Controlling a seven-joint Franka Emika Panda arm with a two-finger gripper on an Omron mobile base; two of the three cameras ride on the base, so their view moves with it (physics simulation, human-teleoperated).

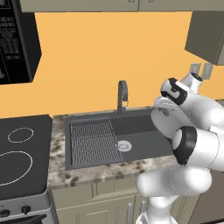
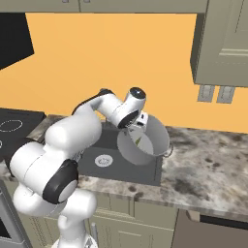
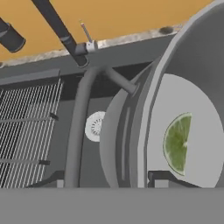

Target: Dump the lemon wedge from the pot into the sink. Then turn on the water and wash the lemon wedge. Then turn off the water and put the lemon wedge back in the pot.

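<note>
The grey pot hangs tilted over the right end of the sink, its mouth turned toward the right base camera. My gripper is shut on the pot at its rim and side handle. In the hand view the gripper straddles the pot wall, with one fingertip inside. The lemon wedge lies against the pot's pale bottom, and it shows as a small sliver inside the pot. From the left base camera my own arm hides part of the pot.
The dark faucet arches at the back of the sink. A wire grid covers the sink's left half beside the silver drain. A black stovetop lies to the left. Speckled counter extends right.
</note>
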